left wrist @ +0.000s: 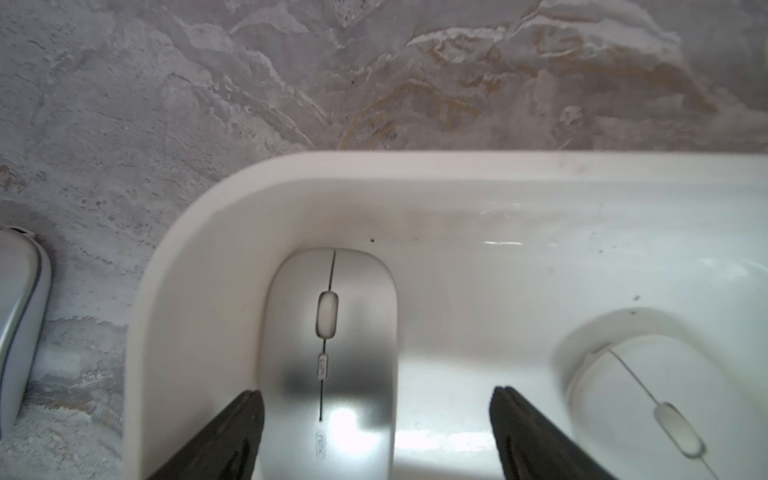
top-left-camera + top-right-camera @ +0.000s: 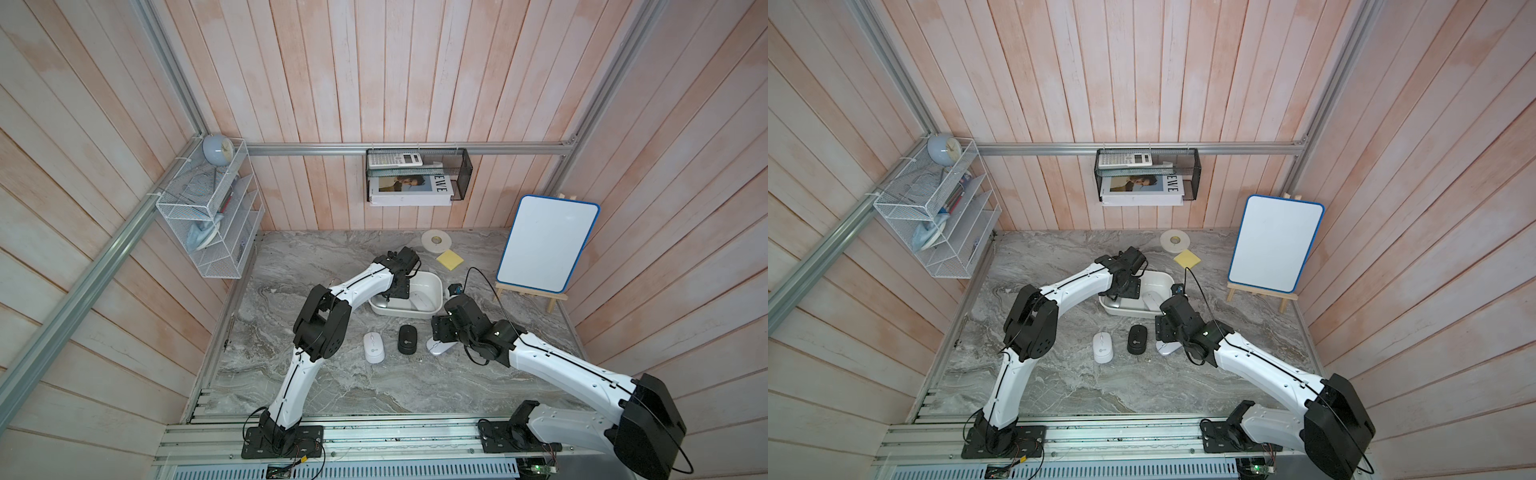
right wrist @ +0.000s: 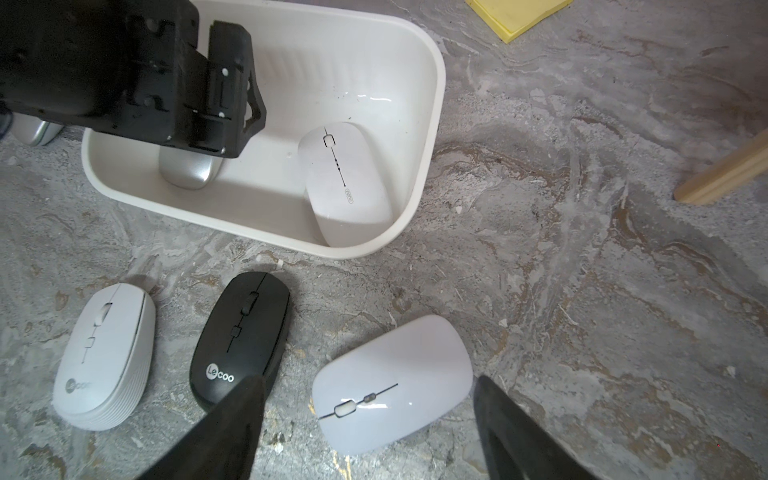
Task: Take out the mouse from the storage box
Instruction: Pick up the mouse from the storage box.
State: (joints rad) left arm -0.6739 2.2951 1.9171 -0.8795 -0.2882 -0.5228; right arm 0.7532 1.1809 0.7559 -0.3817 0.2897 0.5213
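Even, soft light; faint shadows.
Left wrist view blurred, glare on silver mouse (image 1: 328, 357); top views bend at edges.

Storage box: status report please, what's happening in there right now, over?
Left tool open, straddling silver mouse inside storage box. Right tool open over glossy mouse on table. White mouse also boxed, nothing blocking.

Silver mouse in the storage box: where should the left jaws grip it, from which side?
Pinch its long sides behind the scroll wheel, coming straight down. The silver mouse lies flat by the end wall of the storage box, so only from above are both sides reachable. The left gripper straddles it, open; the wall-side gap looks tight.
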